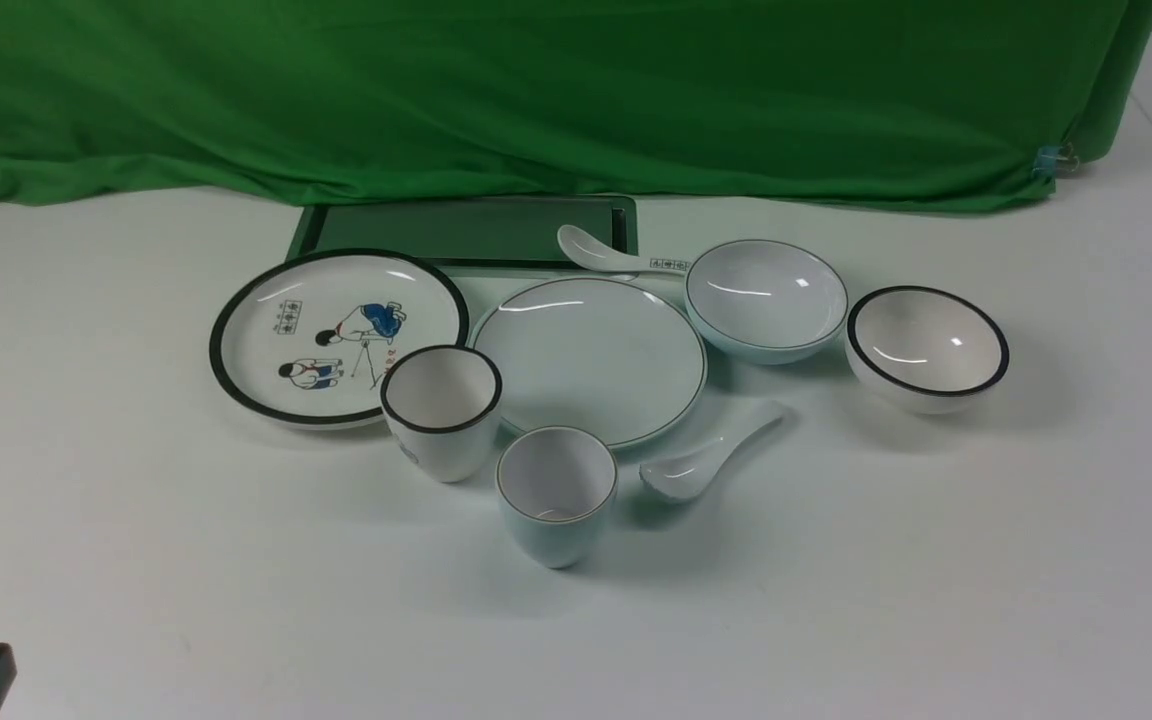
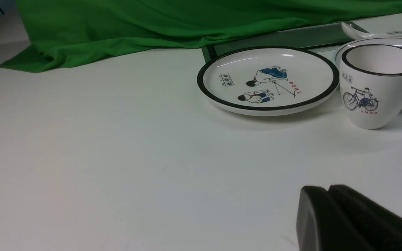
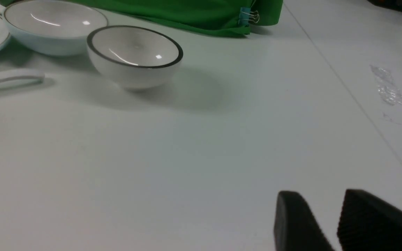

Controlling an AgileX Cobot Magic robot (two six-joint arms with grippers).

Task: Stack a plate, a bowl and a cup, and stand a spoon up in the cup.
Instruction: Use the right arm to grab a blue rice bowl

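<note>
**A:** how far along is the stack?

**B:** I'd say not started. The plate (image 1: pixel 591 360), bowl (image 1: pixel 766 295), cup (image 1: pixel 556 490) and spoon (image 1: pixel 706 460) all sit apart on the table, well ahead of both grippers, nothing on anything.

**A:** hands busy?

**B:** nope. The left gripper (image 2: pixel 326 191) has its fingers pressed together and is empty. The right gripper (image 3: pixel 321 198) is parted a little, also empty, and the bowl lies past the black-rimmed bowl (image 3: pixel 134 52) from it. Everything's left to do: bowl on plate, cup in bowl, spoon in cup.

The bowl (image 3: pixel 52 28) sits just beside a black-rimmed bowl (image 3: pixel 134 55) (both upright, empty).
</note>
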